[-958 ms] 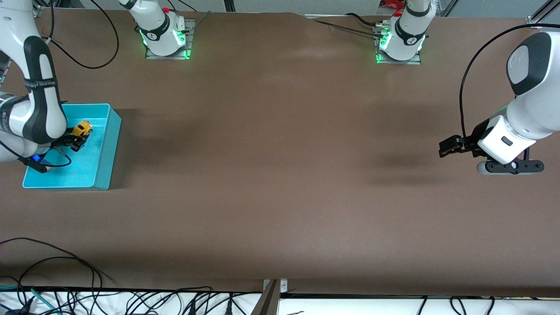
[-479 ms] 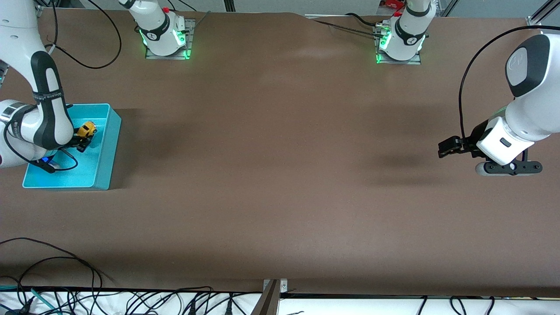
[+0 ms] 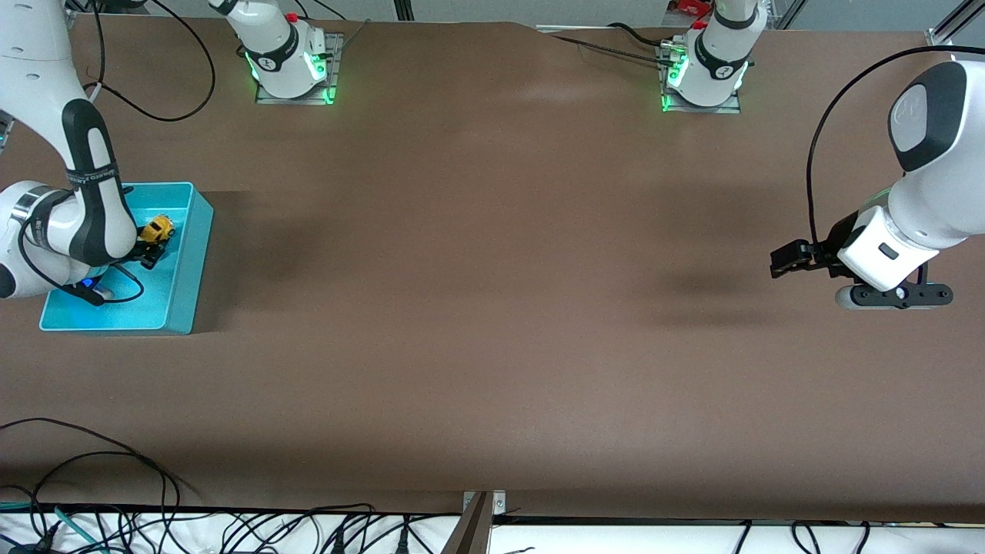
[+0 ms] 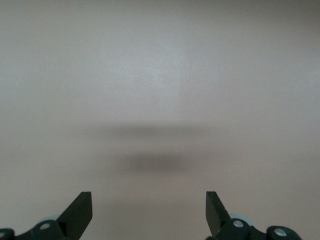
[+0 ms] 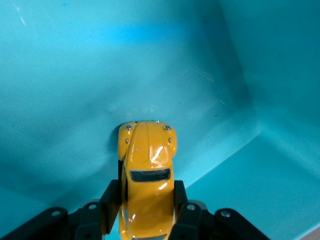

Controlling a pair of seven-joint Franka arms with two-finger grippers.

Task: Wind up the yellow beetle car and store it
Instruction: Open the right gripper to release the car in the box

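A glossy yellow beetle car, rounded in body with a dark window, is seen in the right wrist view clamped at its sides between the black fingers of the right gripper. Its nose is pressed to, or just short of, the smooth turquoise floor of the bin; which cannot be told. In the front view the car appears as a small yellow shape inside that open rectangular plastic bin, which sits on the matte brown table at the right arm's end. The right arm is bent down over the bin, hiding much of its interior. The left gripper is held in the air over bare table, well apart from the bin, its fingers spread wide and empty; that arm waits. The left wrist view and the front view both show the soft shadow cast on the table below it.
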